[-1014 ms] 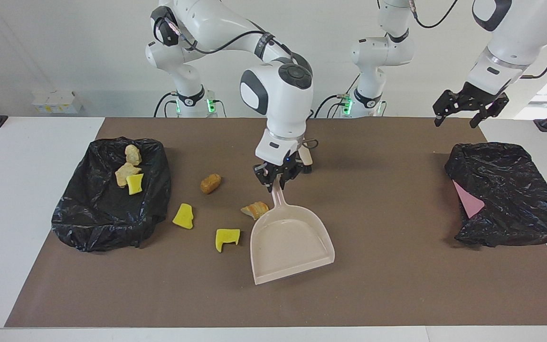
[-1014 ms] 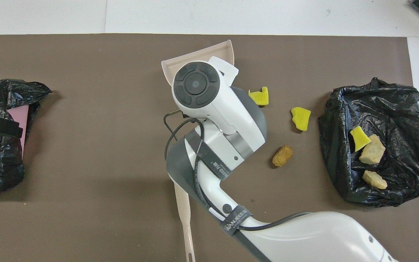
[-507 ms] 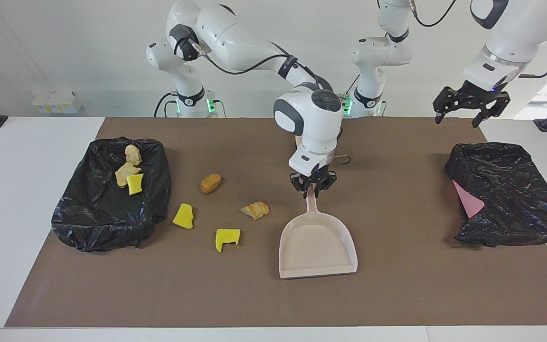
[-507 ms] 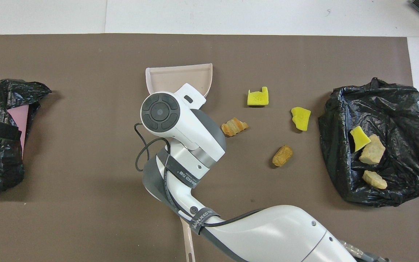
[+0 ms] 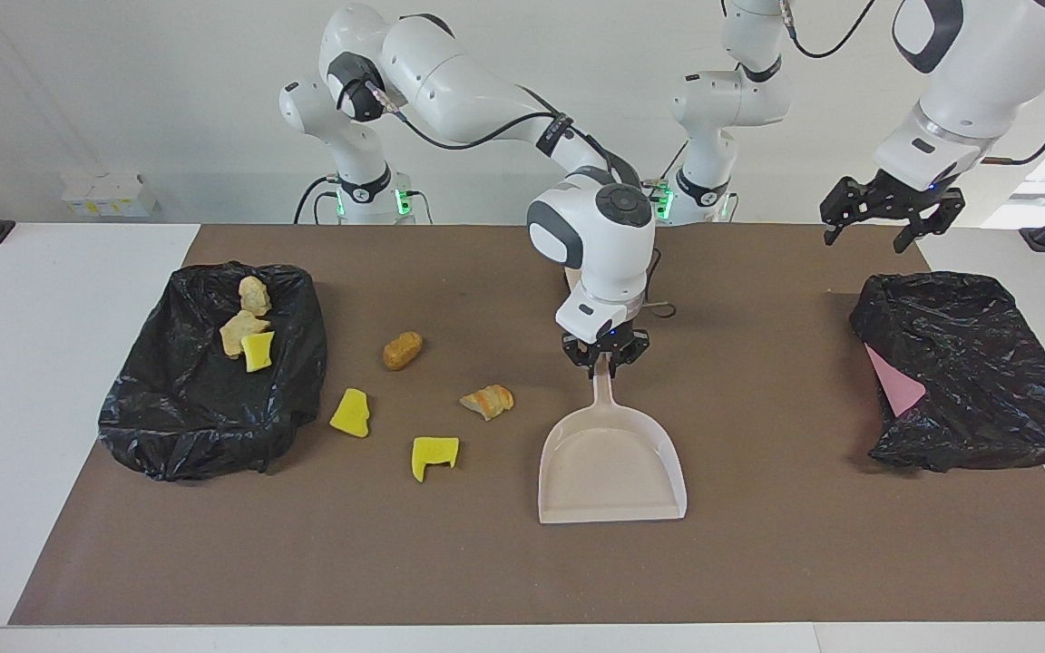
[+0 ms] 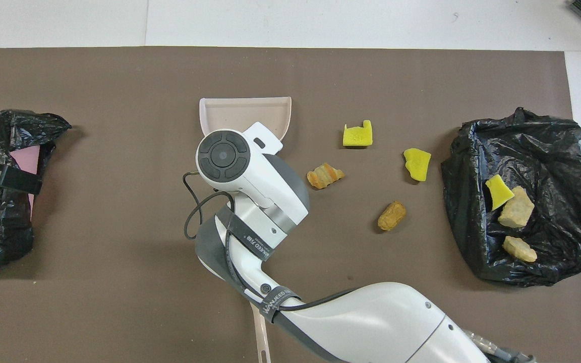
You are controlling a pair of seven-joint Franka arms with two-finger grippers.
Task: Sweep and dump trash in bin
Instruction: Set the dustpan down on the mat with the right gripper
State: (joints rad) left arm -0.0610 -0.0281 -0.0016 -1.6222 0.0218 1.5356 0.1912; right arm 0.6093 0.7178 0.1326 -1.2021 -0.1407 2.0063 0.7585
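My right gripper (image 5: 605, 356) is shut on the handle of the beige dustpan (image 5: 610, 467), whose pan (image 6: 244, 114) lies flat on the brown mat, mouth away from the robots. Several trash pieces lie on the mat between the dustpan and the black-lined bin (image 5: 180, 408): a striped bread chunk (image 5: 487, 400), a brown chunk (image 5: 403, 350) and two yellow sponge scraps (image 5: 351, 413) (image 5: 434, 455). Three more pieces, one of them (image 5: 257, 350), lie in that bin (image 6: 547, 146). My left gripper (image 5: 874, 227) hangs open in the air over the second bin.
A second black-lined bin (image 5: 976, 381) with a pink sheet (image 5: 894, 381) in it stands at the left arm's end. A beige brush handle (image 6: 261, 338) lies on the mat near the robots, mostly hidden under my right arm.
My right gripper has carried the dustpan away from the striped bread chunk toward the left arm's end and turned it straight. The left gripper has stayed at about the same height. The trash has not moved.
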